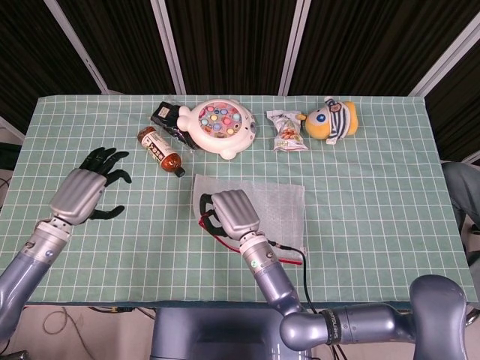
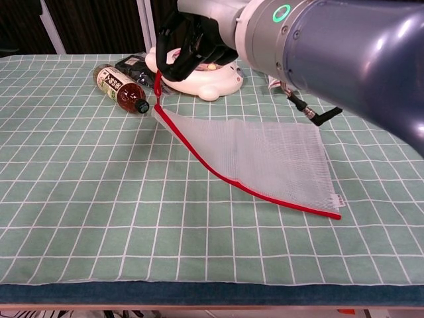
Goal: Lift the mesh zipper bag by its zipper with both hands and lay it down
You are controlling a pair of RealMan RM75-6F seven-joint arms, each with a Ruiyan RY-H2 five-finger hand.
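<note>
A white mesh zipper bag point(image 2: 265, 159) with a red zipper edge point(image 2: 218, 175) lies near the middle of the green checked table point(image 1: 375, 195). My right hand point(image 2: 189, 43) pinches the zipper's left end and holds that corner up, so the bag point(image 1: 274, 206) slopes down to the right, its far corner resting on the cloth. The same right hand point(image 1: 232, 214) shows over the bag in the head view. My left hand point(image 1: 86, 191) hovers open above the table's left side, well clear of the bag, fingers spread.
Along the back stand a brown bottle point(image 1: 160, 150), a dark packet point(image 1: 166, 118), a white fishing toy point(image 1: 221, 127), a snack bag point(image 1: 287, 131) and a striped plush point(image 1: 332, 120). A black cable point(image 1: 296, 255) runs by the bag's near right corner.
</note>
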